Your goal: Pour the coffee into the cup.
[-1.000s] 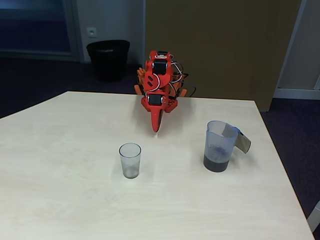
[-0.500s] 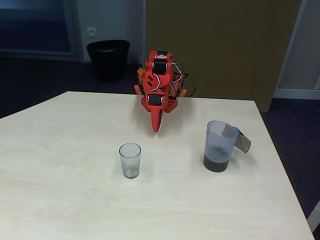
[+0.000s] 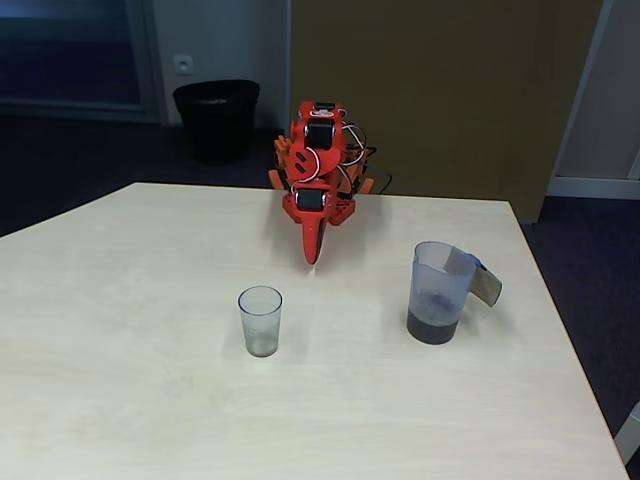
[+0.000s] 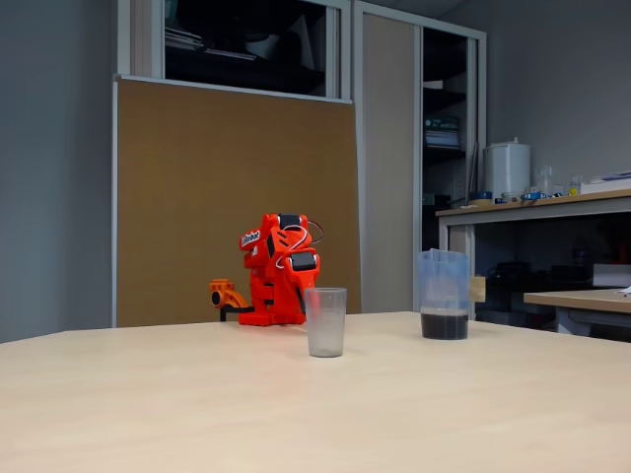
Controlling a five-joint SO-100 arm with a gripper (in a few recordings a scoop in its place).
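Right, the orange two-finger gripper (image 3: 314, 255) points down at upper centre, holding nothing; it is fully shut. Dark coffee (image 3: 432, 326) sits low in the bluish translucent jug (image 3: 438, 290), centre-right; the small clear cup (image 3: 260, 320) stands well apart, centre-left. Risk: a clumsy handle grab tips the jug.

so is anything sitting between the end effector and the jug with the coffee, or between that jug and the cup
Nothing visible. The orange end effector points down at the table's far side. Bare tabletop separates it from the bluish translucent handled jug of dark coffee, and the jug from the small clear tapered cup.
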